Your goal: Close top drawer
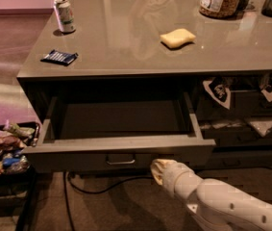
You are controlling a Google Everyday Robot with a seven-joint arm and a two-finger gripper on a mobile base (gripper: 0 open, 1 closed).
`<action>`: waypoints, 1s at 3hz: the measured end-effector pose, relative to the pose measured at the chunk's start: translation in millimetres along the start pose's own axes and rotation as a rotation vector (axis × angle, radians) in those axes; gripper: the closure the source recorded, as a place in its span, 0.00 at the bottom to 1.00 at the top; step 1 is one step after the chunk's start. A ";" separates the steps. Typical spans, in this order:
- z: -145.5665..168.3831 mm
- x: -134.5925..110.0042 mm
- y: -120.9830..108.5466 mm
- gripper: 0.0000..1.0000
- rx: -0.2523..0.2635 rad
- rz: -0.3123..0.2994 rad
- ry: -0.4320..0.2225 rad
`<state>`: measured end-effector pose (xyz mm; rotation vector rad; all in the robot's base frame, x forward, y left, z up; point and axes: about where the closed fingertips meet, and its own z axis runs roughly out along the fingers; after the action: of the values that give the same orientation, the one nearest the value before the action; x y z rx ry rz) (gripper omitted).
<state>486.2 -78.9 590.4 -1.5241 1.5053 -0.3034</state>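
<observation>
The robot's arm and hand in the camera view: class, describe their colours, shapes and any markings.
The arm is a chunky, rounded off-white shell built from jointed segments, with small dark dots along its casing. It narrows to the hand, a paler, cream-yellow rounded tip, low in the picture beside the top drawer's front. No cables or sleeve show on it.
</observation>
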 end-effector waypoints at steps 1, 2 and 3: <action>-0.4 -0.3 0.4 1.00 0.000 0.000 0.000; 26.6 6.1 -11.0 1.00 0.024 -0.021 -0.011; 32.4 7.5 -13.1 1.00 0.029 -0.025 -0.013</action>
<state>519.9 -74.1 579.8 -1.5204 1.4664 -0.3286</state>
